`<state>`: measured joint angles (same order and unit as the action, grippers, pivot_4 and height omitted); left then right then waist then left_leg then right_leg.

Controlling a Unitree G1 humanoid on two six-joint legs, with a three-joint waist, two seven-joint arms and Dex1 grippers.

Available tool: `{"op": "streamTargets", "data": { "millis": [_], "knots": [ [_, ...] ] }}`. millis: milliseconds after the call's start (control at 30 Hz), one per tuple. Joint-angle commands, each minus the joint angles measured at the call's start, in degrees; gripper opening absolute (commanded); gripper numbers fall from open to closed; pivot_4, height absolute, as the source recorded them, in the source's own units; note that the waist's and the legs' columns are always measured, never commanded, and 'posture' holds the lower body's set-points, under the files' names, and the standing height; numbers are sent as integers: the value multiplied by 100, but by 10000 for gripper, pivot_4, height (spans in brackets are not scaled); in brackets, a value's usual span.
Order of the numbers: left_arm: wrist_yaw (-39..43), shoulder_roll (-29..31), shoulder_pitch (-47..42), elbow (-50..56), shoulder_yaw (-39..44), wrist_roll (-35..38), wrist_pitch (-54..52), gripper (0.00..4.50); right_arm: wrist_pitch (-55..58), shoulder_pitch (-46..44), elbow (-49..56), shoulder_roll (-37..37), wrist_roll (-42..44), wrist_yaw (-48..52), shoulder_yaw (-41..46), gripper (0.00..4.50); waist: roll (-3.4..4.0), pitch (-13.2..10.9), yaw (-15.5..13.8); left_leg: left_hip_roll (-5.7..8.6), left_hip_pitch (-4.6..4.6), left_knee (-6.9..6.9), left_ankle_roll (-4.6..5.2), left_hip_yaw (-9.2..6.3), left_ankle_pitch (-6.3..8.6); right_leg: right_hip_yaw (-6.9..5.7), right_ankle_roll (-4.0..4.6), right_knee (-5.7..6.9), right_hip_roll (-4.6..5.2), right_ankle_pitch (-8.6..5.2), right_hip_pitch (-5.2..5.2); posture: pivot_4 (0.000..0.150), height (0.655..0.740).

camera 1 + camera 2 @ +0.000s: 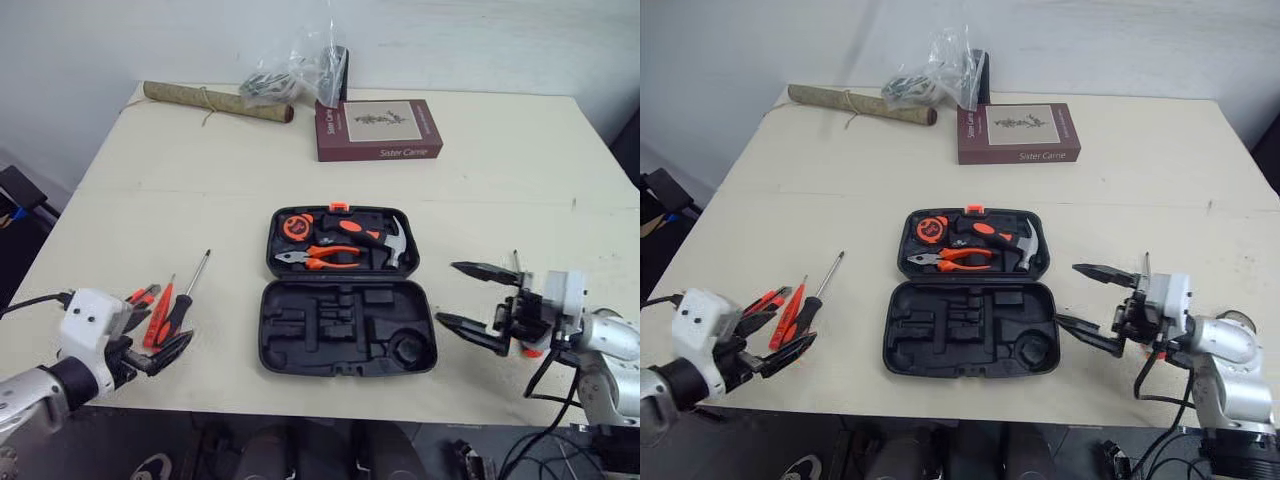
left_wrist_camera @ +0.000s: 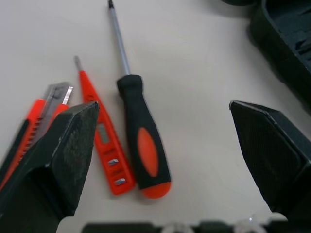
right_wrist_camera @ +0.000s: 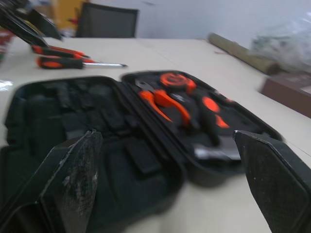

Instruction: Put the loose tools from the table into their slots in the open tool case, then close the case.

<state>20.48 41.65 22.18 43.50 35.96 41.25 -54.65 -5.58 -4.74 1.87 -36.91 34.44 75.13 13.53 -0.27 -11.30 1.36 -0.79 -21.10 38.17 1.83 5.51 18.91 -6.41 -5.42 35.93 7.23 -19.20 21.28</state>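
Observation:
The black tool case (image 1: 345,330) lies open mid-table. Its far half holds an orange tape measure (image 1: 297,226), pliers (image 1: 325,258) and a hammer (image 1: 375,238); the near half's slots are bare. Left of the case lie a black-and-orange screwdriver (image 1: 183,305), a red tester pen (image 1: 160,312) and an orange utility knife (image 1: 140,296). My left gripper (image 1: 150,335) is open just in front of their handles, holding nothing; in its wrist view the screwdriver (image 2: 143,145) lies between the fingers. My right gripper (image 1: 448,293) is open right of the case, empty.
At the table's far side sit a maroon book (image 1: 378,129), a rolled mat (image 1: 215,102) and a clear plastic bag (image 1: 295,70). The table's front edge runs just below the case and both grippers.

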Motion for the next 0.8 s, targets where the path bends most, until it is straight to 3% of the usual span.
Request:
{"op": "streamTargets", "data": {
  "millis": [33, 167, 567, 800],
  "knots": [
    [-511, -201, -197, 301, -318, 5, -382, 43666, 76, -116, 331, 31, 137, 13, -86, 45000, -1, 0, -34, 0, -1, 1, -1, -2, -1, -1, 0, -1, -1, 0, 0, 1500, 7400],
    [-990, -405, -508, 270, -659, -150, -797, 43666, 164, -164, 424, 30, 97, -104, -160, 45000, -2, 1, -135, 1, -2, 5, -1, -1, -1, 0, 0, -1, -1, 0, -1, 1500, 7400],
    [-1036, -392, -1027, 39, -1237, -317, -1153, 43666, 637, -374, 871, -28, 46, -584, -223, 45000, -2, 1, -143, 1, -4, 10, -4, -2, -4, 0, 1, 2, -6, 0, -1, 1500, 7400],
    [-1326, -697, -1211, -96, -1245, -484, -1337, 43666, 824, -384, 1031, -40, 103, -615, -245, 45000, -2, 1, -143, 1, -3, 12, -3, -1, -5, 1, 0, 2, -6, 0, -1, 1500, 7400]
  ]
}}
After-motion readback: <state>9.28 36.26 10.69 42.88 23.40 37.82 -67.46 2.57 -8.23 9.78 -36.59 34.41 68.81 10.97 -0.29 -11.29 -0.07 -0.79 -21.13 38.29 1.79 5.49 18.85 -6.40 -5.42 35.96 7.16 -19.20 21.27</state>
